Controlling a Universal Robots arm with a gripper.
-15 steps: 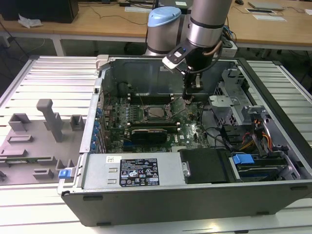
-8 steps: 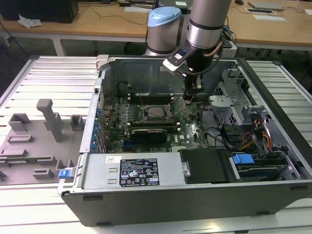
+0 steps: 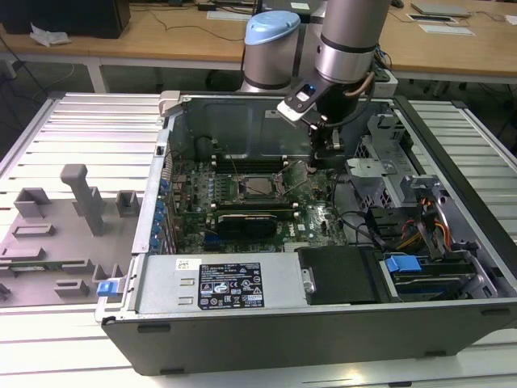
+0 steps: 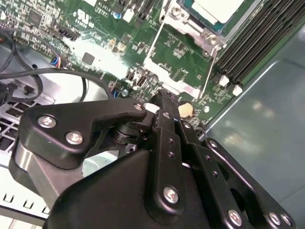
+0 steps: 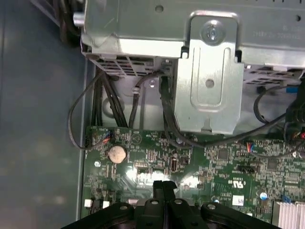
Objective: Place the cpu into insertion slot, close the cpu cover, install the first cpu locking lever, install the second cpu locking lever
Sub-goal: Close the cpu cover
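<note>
The insertion slot (image 3: 257, 188) sits mid-motherboard inside the open computer case. In the second wrist view the pale silver cpu (image 4: 217, 5) lies in it, edged by the grey metal cpu cover (image 4: 200, 33). Two thin wire locking levers (image 4: 208, 71) (image 4: 155, 33) run out from the socket over the green board. My gripper (image 3: 325, 158) hangs over the board on the exterior view's right of the socket. Its black fingers are shut with nothing between them (image 5: 163, 183) (image 4: 162, 98), their tips close above the board near a coin battery (image 5: 117, 153).
A metal drive cage (image 5: 209, 71) with black cables (image 5: 102, 100) stands close beside the gripper. Black memory slots (image 4: 257, 43) flank the socket. The power supply (image 3: 234, 283) fills the case front. A grey fixture tray (image 3: 65, 226) lies on the exterior view's left.
</note>
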